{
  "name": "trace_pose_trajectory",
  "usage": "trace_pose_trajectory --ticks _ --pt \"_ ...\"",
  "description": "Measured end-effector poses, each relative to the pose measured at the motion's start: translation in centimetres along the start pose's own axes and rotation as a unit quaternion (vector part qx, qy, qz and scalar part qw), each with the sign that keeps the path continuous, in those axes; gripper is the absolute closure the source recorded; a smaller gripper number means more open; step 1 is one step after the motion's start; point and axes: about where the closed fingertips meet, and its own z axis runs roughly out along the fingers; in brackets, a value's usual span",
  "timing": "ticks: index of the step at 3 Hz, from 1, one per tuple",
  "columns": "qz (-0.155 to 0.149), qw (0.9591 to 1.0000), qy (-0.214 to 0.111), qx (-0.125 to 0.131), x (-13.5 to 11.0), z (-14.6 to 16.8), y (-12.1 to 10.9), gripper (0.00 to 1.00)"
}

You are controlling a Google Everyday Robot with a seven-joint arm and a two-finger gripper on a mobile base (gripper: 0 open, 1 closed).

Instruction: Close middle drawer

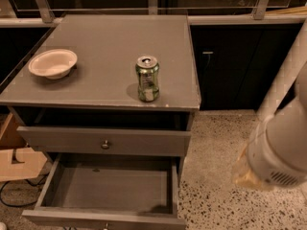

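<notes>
The middle drawer (103, 218) is pulled far out of the grey cabinet (110, 97). Its inside (110, 186) is bare, and its front runs along the bottom edge of the view, with the knob just cut off. The uppermost drawer (144, 143), with a small round knob (105, 144), sits above it, close to shut. My gripper is partly in view. Its fingers and the arm's white housing (280, 152) show at the right, over the floor beside the cabinet and apart from the drawer. The lowest drawer is hidden.
A green drink can (147, 78) stands near the front of the cabinet top. A white bowl (53, 63) sits at the left. Dark cabinets (230, 66) run behind at the right. Cardboard (17, 162) lies on the speckled floor (216, 195) at the left.
</notes>
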Motion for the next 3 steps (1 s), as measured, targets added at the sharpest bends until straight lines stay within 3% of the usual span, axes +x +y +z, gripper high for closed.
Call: trace_pose_trajectory --ticks 2,3 --pt "0.003 0.9972 0.034 -0.066 1.4 9.9 6.9 1.00" --pt "0.003 0.9972 0.034 -0.066 1.4 9.9 6.9 1.00"
